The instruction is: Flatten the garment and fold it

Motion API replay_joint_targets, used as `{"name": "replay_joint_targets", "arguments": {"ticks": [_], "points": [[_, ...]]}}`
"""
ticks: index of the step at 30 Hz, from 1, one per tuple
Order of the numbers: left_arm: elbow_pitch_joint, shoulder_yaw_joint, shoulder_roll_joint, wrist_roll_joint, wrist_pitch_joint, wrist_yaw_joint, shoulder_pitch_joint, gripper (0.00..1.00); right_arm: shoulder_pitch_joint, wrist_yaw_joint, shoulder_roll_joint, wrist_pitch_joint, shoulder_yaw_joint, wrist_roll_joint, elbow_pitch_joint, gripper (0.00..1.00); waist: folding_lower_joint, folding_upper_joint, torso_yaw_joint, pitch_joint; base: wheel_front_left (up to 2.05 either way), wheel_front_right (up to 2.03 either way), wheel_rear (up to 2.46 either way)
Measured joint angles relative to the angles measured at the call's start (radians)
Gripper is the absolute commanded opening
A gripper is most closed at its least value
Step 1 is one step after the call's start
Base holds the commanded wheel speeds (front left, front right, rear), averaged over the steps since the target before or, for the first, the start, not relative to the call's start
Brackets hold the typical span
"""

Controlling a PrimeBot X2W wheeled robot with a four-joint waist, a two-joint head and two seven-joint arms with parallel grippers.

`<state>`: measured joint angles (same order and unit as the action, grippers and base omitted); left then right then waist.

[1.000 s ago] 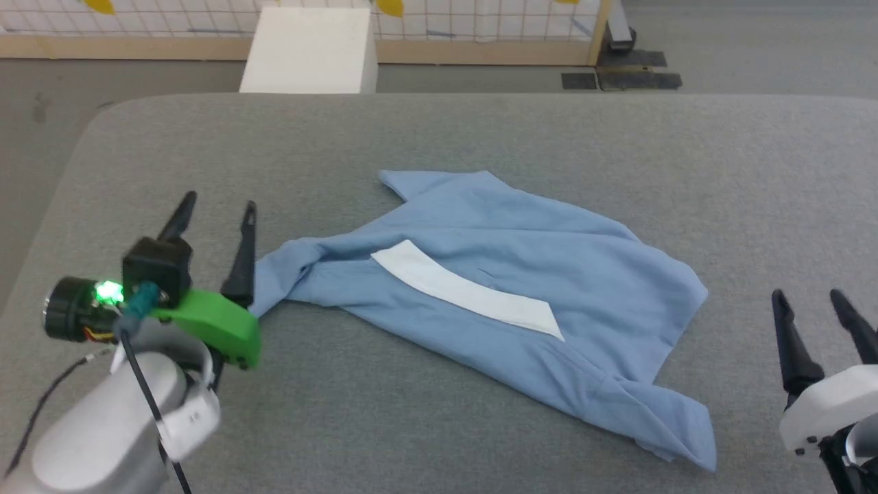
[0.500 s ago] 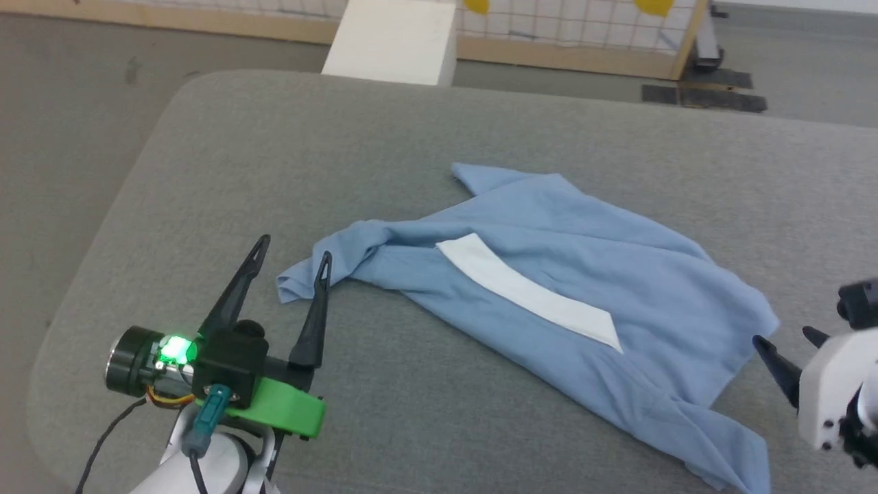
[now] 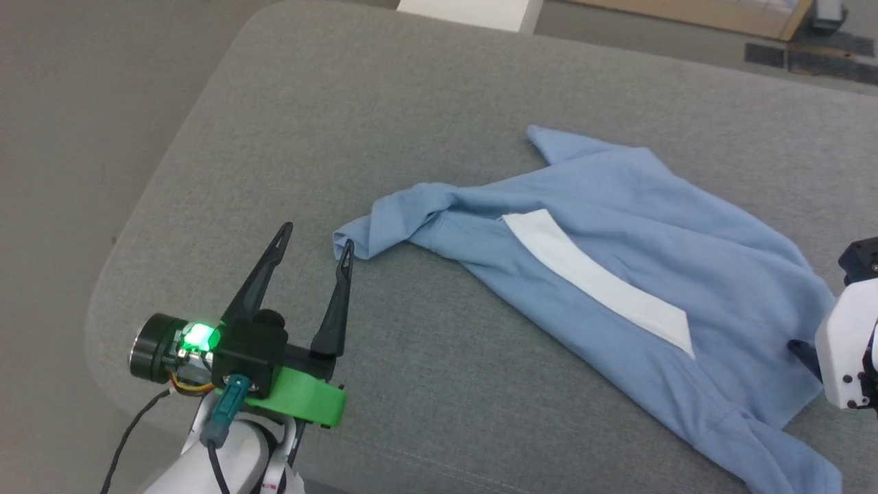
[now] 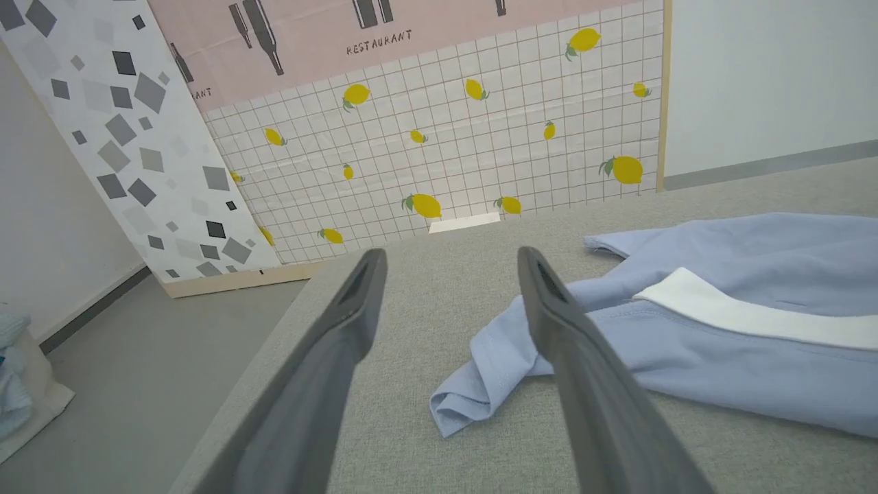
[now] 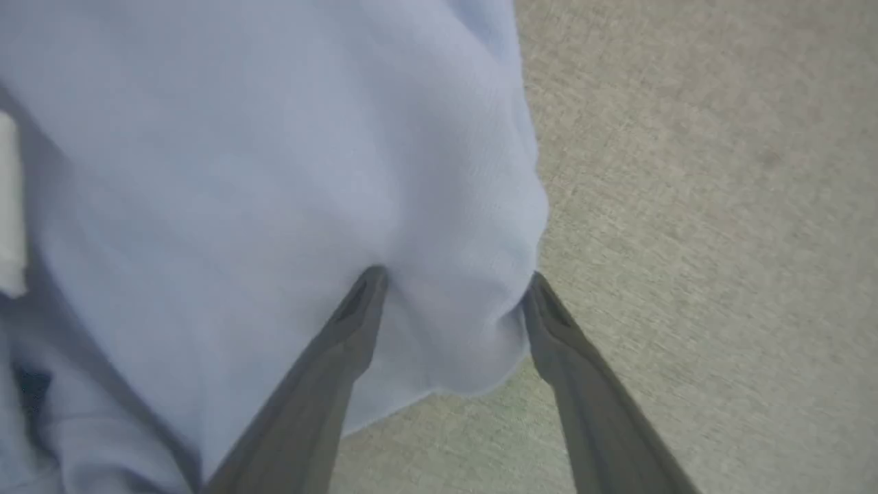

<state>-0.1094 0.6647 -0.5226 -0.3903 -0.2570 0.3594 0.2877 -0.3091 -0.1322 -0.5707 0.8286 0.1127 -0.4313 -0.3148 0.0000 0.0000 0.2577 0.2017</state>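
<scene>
Fabric of the light blue short-sleeved shirt (image 3: 686, 240) lay rumpled on the grey cloth-covered table (image 3: 411, 103) in the head view, the left gripper (image 3: 317, 235) just beside its sleeve. Left wrist view: fingers (image 4: 583, 370) stood spread, empty. Right wrist view, blurred: right gripper (image 5: 456, 276) spread, seemingly straddling the shirt's corner.

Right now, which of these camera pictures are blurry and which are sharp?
Right wrist view: blurred, the garment and the table weave soft. Left wrist view: crisp, garment hem stitching visible. Head view: fairly sharp, even light, faint shadows.
</scene>
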Motion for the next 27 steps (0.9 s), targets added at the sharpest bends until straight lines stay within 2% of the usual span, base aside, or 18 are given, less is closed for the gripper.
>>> {"name": "replay_joint_targets", "arguments": {"ticks": [5, 6, 7, 10, 15, 21, 27], "points": [[0.004, -0.018, 0.019, 0.007, 0.000, -0.016, -0.001, 1.00, -0.018, 0.000, -0.014, -0.021, 0.029, -0.011, -0.025, 1.00, 0.0000, 0.0000, 0.028, 0.036, 0.00, 0.00, 0.00], [0.008, -0.021, 0.023, 0.007, 0.000, -0.021, -0.001, 1.00, -0.019, 0.000, -0.016, -0.026, 0.033, -0.015, -0.027, 0.40, 0.0000, 0.0000, 0.031, 0.042, 0.00, 0.00, 0.00], [0.015, -0.023, 0.027, 0.006, 0.000, -0.026, -0.002, 1.00, -0.019, 0.000, -0.019, -0.031, 0.039, -0.019, -0.027, 0.00, 0.0000, 0.0000, 0.034, 0.047, 0.00, 0.00, 0.00], [0.049, -0.026, 0.037, 0.003, 0.000, -0.035, -0.005, 1.00, -0.020, 0.000, -0.023, -0.068, 0.050, -0.028, -0.031, 0.00, 0.0000, 0.0000, 0.033, 0.048, 0.00, 0.00, 0.00], [0.090, -0.030, 0.044, -0.006, 0.000, -0.048, -0.011, 1.00, -0.018, 0.000, -0.019, -0.196, 0.037, -0.018, -0.038, 0.00, 0.0000, 0.0000, 0.019, 0.025, 0.00, 0.00, 0.00], [0.110, -0.036, 0.043, -0.018, 0.000, -0.058, -0.025, 1.00, -0.035, 0.000, -0.049, -0.358, -0.048, 0.030, 0.053, 0.00, 0.0000, 0.0000, -0.016, -0.026, 0.00, 0.00, 0.00], [0.113, -0.037, 0.044, -0.024, 0.000, -0.060, -0.025, 1.00, -0.111, 0.000, -0.107, -0.461, -0.175, 0.091, 0.163, 0.00, 0.0000, 0.0000, -0.038, -0.071, 0.00, 0.00, 0.00]]}}
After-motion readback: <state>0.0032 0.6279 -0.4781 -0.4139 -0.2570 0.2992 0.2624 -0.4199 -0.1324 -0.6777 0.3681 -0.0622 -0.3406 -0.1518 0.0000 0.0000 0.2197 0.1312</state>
